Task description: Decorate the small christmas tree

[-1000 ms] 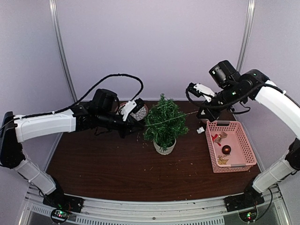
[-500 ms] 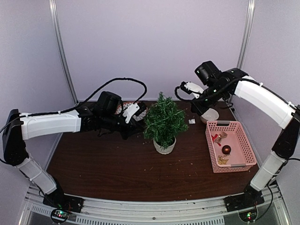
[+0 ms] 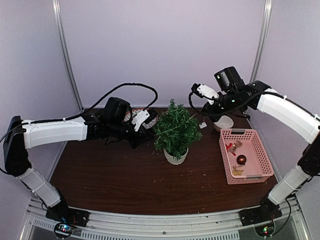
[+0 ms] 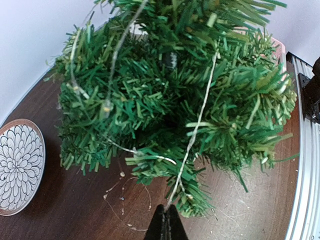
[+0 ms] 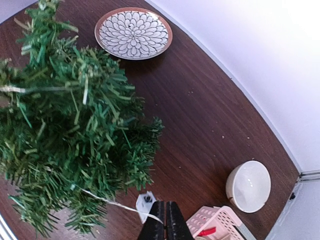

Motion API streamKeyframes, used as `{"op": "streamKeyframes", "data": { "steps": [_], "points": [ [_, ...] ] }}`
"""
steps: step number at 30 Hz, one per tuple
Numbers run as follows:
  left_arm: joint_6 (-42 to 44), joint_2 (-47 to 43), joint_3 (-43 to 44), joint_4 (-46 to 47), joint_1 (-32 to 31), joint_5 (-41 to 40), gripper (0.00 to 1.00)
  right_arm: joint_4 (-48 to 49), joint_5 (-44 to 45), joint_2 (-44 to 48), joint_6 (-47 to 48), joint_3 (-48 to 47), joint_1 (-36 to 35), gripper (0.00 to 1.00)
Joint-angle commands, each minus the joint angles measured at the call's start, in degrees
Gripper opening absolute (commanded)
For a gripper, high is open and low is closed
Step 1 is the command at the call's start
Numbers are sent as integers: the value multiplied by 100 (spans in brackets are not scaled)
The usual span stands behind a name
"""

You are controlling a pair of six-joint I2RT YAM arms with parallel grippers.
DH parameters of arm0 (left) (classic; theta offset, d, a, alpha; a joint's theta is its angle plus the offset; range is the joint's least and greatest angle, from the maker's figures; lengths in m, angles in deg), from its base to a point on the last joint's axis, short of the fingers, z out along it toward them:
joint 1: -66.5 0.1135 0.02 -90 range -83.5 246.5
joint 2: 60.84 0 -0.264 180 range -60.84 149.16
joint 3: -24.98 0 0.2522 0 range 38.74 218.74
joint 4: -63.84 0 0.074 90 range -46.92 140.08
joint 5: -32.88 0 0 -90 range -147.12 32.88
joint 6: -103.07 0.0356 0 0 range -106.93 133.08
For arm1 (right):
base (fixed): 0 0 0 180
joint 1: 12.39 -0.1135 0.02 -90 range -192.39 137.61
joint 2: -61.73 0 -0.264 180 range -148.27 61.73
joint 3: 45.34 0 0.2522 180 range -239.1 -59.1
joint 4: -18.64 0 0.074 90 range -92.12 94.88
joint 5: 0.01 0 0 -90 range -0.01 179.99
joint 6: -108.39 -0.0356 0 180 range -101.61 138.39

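Observation:
The small christmas tree (image 3: 176, 131), bushy and dark green, stands in a white pot (image 3: 175, 157) at mid-table. A thin silver light wire (image 4: 197, 125) is draped across its branches. My left gripper (image 3: 150, 131) is just left of the tree, well above the table. Its jaws (image 4: 165, 207) are shut on one end of the wire. My right gripper (image 3: 209, 116) hovers behind and to the right of the tree. Those jaws (image 5: 165, 204) are pressed on the wire's (image 5: 100, 198) other end, beside its small white box (image 5: 145, 204).
A flower-patterned plate (image 5: 133, 33) lies at the back left, behind the left gripper. A white bowl (image 3: 223, 122) sits at the back right. In front of the bowl stands a pink basket (image 3: 226, 155) holding a few ornaments.
My right gripper has swung back and left, towards the tree, carrying the wire end and its white box along. The left arm has barely moved.

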Motion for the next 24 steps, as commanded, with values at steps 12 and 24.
{"op": "streamKeyframes", "data": {
  "steps": [12, 24],
  "points": [
    [178, 24, 145, 130, -6, -7, 0, 1146, 563, 50, 556, 284, 64, 8],
    [434, 212, 321, 193, -118, -194, 0, 1756, -549, 33, 1297, 814, 69, 10]
  ]
}}
